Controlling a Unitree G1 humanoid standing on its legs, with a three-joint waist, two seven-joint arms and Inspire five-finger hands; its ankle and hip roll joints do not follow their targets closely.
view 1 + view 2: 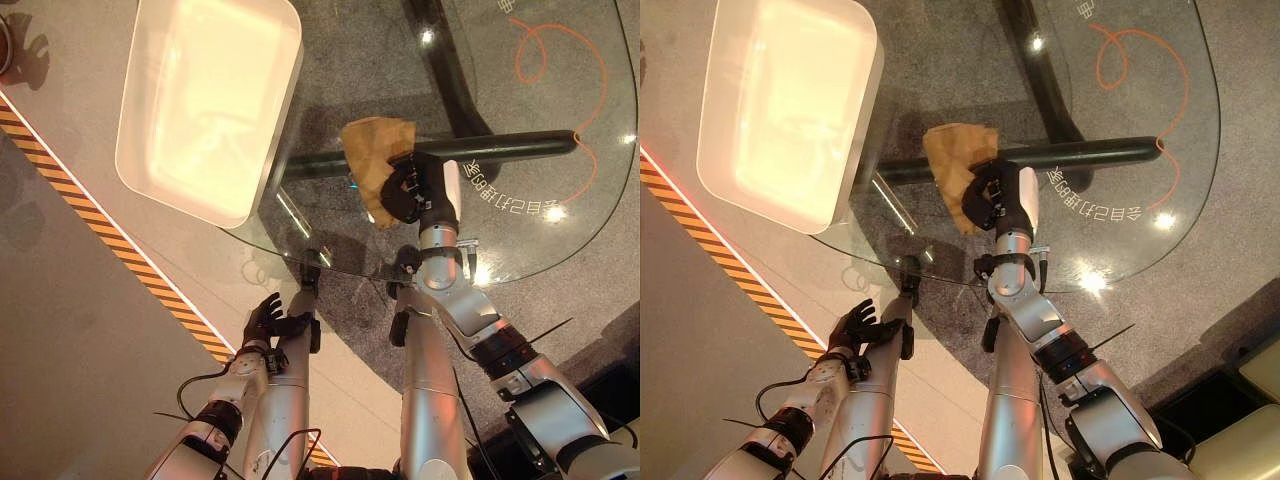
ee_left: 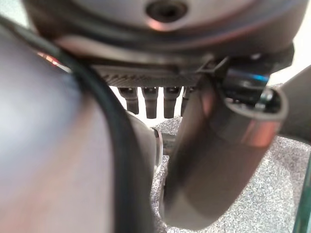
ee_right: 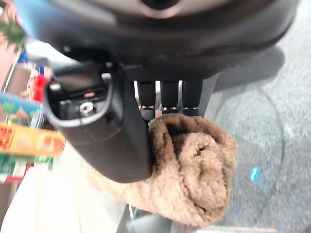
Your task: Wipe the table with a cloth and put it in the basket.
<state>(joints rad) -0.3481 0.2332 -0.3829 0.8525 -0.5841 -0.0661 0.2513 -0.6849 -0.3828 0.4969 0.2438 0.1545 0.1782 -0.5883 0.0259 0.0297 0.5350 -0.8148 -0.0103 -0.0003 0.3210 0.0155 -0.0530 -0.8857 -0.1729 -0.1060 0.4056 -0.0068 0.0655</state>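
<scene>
The white basket stands on the glass table, well to the left of the right hand and a little beyond it; its inside looks pale and glaring, and I cannot tell whether anything lies in it. The right hand rests over the glass, fingers curled round the brown cloth, which bunches in a thick fold under them; the cloth spreads on the table just beyond and to the left of the hand, above the dark bar under the glass. The left hand hangs below the table's near edge, fingers relaxed and spread, holding nothing.
</scene>
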